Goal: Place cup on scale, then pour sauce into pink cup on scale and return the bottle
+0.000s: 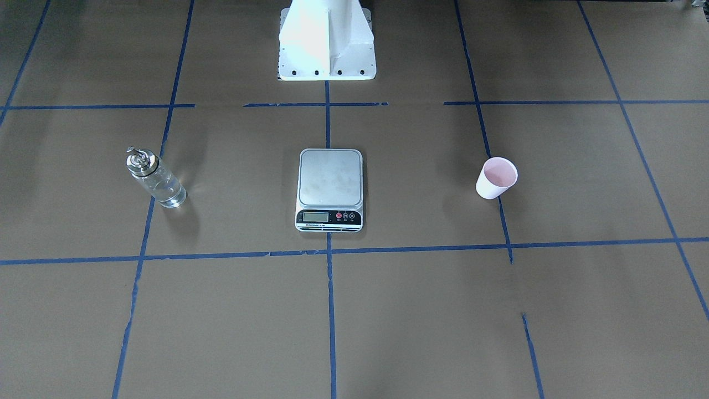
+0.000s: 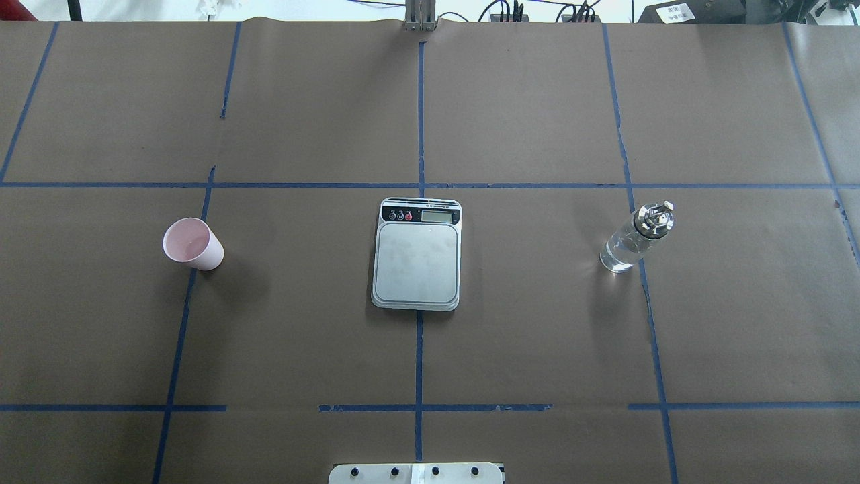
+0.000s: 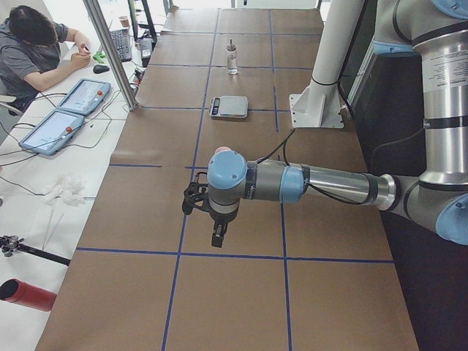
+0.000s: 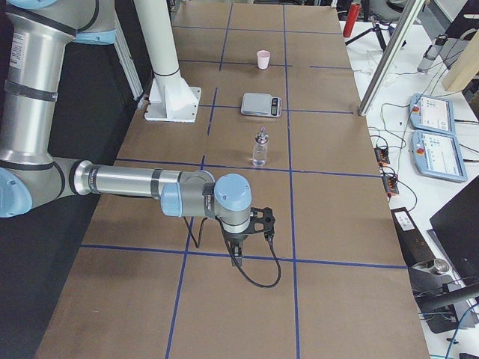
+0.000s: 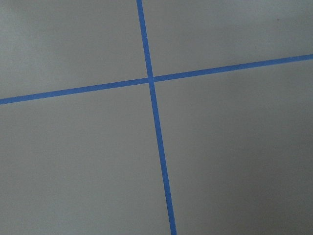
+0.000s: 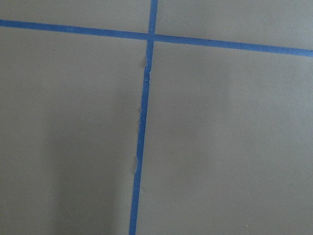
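Note:
The pink cup [image 1: 497, 178] stands upright on the brown table cover, on my left side [image 2: 193, 244]. The scale [image 1: 330, 188] lies at the table's middle [image 2: 417, 259] with nothing on its silver plate. The glass bottle [image 1: 155, 178] with its silver pourer cap stands upright on my right side [image 2: 635, 238]; the clear sauce in it barely shows. My left gripper [image 3: 217, 240] hangs over bare cover near the table's left end, far from the cup. My right gripper [image 4: 236, 256] hangs near the right end, short of the bottle [image 4: 260, 147]. I cannot tell whether either is open or shut.
The white robot base [image 1: 327, 44] stands behind the scale. Blue tape lines [image 5: 151, 81] cross the cover under both wrist cameras. A seated person [image 3: 29, 44], tablets [image 3: 69, 110] and a red cylinder [image 3: 25, 295] are beside the table.

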